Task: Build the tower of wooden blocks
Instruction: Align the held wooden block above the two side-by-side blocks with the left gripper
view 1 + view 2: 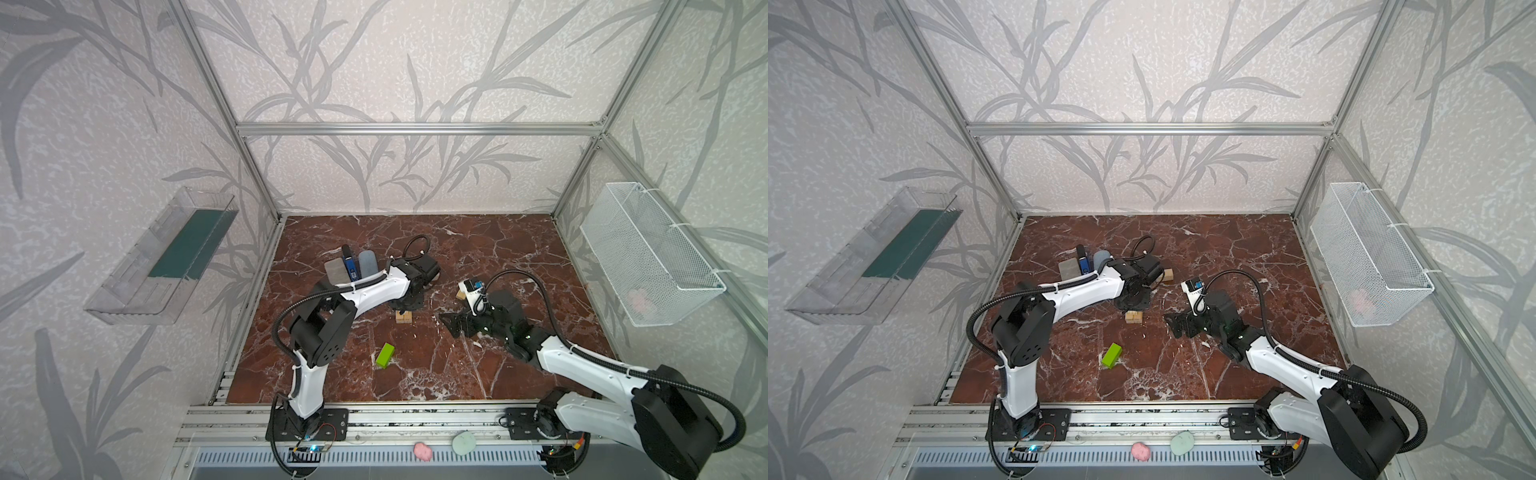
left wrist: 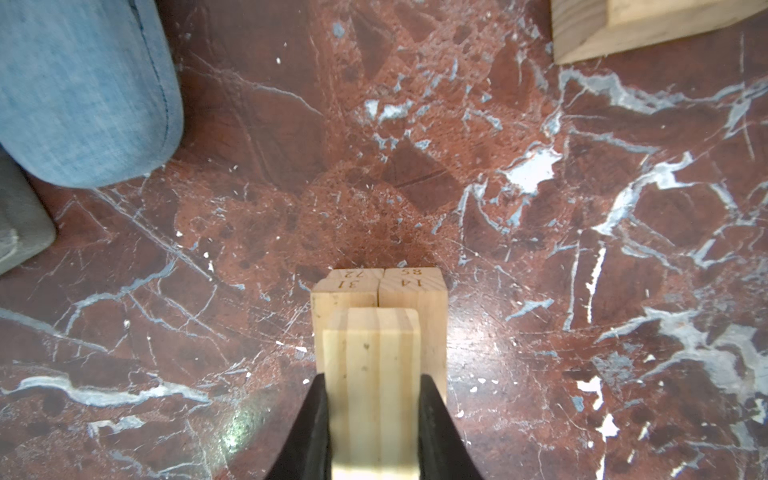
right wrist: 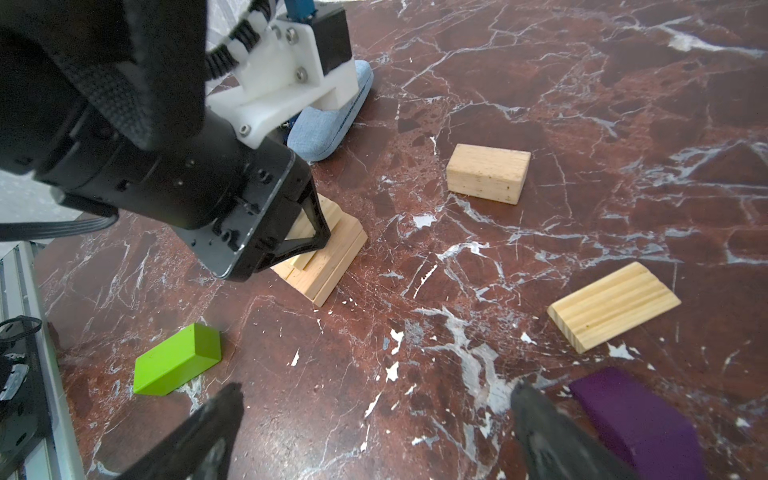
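Left gripper [image 2: 372, 378] clamps a tan block [image 2: 372, 411] over the tower [image 2: 380, 286], two bricks abreast. Right gripper [image 3: 376, 390] gapes empty, with the purple block [image 3: 636, 415] beside one finger and the green block [image 3: 176, 359] outside the other.

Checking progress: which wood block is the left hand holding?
The pale tan block clamped in the left hand, over the two numbered blocks; the rest lie loose, ungripped.

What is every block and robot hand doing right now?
left gripper: shut on the held tan block.
held tan block: over the tan pair, touching unclear.
tan pair: side by side on the table.
right gripper: open, empty.
green block: lying loose, unstacked.
purple block: lying loose by the right gripper.
smooth tan block: lying flat, loose.
ridged tan block: lying flat, loose.
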You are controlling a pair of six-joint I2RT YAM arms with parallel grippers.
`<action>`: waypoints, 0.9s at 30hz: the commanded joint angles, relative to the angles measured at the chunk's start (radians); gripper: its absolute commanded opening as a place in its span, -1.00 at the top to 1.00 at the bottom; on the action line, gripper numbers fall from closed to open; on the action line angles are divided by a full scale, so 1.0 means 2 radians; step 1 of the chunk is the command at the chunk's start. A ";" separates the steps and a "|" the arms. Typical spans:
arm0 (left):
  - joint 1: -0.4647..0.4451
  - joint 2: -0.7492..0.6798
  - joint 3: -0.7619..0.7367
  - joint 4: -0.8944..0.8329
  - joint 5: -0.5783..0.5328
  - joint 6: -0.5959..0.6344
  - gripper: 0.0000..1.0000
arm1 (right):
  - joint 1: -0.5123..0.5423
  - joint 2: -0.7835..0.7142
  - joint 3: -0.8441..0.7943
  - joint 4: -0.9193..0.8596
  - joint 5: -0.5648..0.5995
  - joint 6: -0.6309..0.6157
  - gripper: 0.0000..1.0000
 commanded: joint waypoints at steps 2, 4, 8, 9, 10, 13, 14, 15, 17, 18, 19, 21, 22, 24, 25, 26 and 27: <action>0.002 0.008 -0.006 -0.003 0.003 -0.006 0.71 | 0.001 -0.013 -0.004 0.005 0.007 -0.005 -0.98; 0.002 0.008 -0.006 -0.004 0.002 -0.006 0.69 | 0.001 -0.013 -0.004 0.004 0.007 -0.005 -0.98; 0.002 0.008 -0.006 -0.007 -0.001 -0.005 0.62 | 0.001 -0.015 -0.006 0.004 0.009 -0.005 -0.98; 0.002 0.008 -0.006 -0.008 -0.002 -0.005 0.61 | 0.001 -0.015 -0.006 0.004 0.009 -0.005 -0.98; 0.002 0.008 -0.006 -0.008 -0.001 -0.005 0.60 | 0.001 -0.015 -0.006 0.004 0.009 -0.005 -0.98; 0.002 0.009 -0.006 -0.009 -0.001 -0.005 0.55 | 0.001 -0.015 -0.006 0.004 0.009 -0.004 -0.98; 0.002 0.009 -0.006 -0.008 0.000 -0.005 0.54 | 0.001 -0.015 -0.006 0.004 0.009 -0.004 -0.98; 0.002 0.009 -0.006 -0.007 0.000 -0.005 0.53 | 0.001 -0.015 -0.006 0.004 0.009 -0.004 -0.98; 0.002 0.008 -0.005 -0.009 -0.001 -0.005 0.48 | 0.001 -0.016 -0.006 0.004 0.009 -0.004 -0.98; 0.002 0.009 -0.005 -0.010 -0.001 -0.005 0.46 | 0.001 -0.016 -0.006 0.004 0.009 -0.004 -0.98; 0.002 0.008 -0.004 -0.011 -0.001 -0.005 0.44 | 0.001 -0.016 -0.006 0.003 0.009 -0.004 -0.98; 0.003 0.008 -0.004 -0.012 -0.002 -0.006 0.40 | 0.001 -0.016 -0.006 0.004 0.008 -0.004 -0.98; 0.002 0.007 -0.004 -0.011 -0.001 -0.007 0.38 | 0.001 -0.016 -0.006 0.003 0.009 -0.004 -0.98; 0.003 0.008 -0.003 -0.011 0.001 -0.007 0.35 | 0.001 -0.017 -0.005 0.003 0.008 -0.004 -0.98; 0.003 0.008 -0.003 -0.011 0.001 -0.007 0.33 | 0.001 -0.017 -0.006 0.004 0.009 -0.004 -0.98; 0.002 0.008 -0.003 -0.013 0.000 -0.007 0.33 | 0.001 -0.017 -0.007 0.004 0.009 -0.004 -0.98; 0.003 0.006 -0.002 -0.014 0.000 -0.007 0.32 | 0.001 -0.018 -0.007 0.004 0.009 -0.005 -0.98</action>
